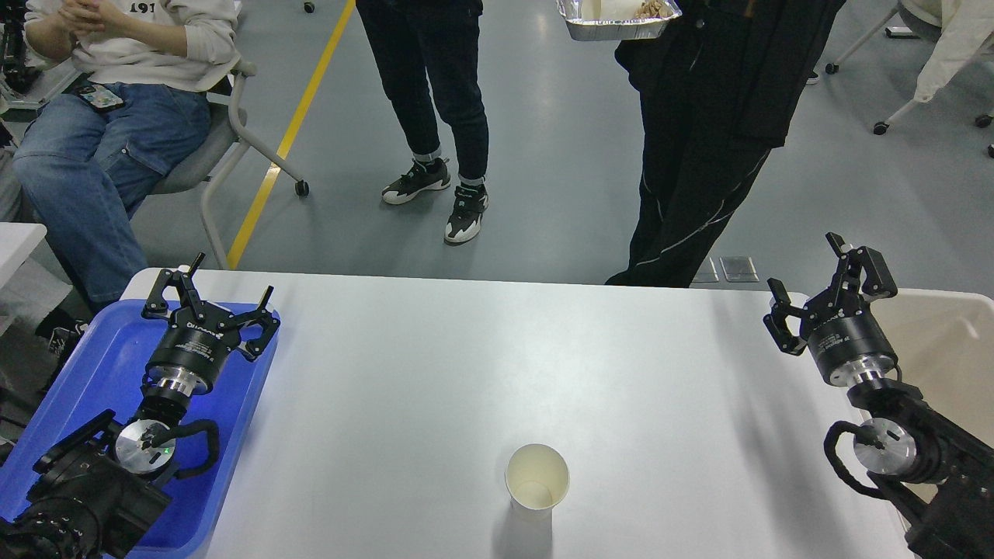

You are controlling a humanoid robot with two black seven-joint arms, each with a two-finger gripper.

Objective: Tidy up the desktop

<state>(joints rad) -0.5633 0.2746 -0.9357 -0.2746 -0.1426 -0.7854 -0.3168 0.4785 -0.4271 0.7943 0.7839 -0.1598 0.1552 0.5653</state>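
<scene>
The desktop (481,365) is a wide white-grey tabletop filling the lower half of the head view. One white paper cup (536,477) stands upright and empty near its front edge, a little right of centre. My left gripper (231,278) hovers open over the blue tray at the far left, fingers spread, holding nothing. My right gripper (804,268) is open at the table's right edge, beside the beige bin, also holding nothing. Both grippers are far from the cup.
A blue plastic tray (93,373) lies on the left end of the table. A beige bin (943,341) stands at the right end. Beyond the far edge, two people stand, one with a foil tray (617,19), and one sits on a chair (225,147).
</scene>
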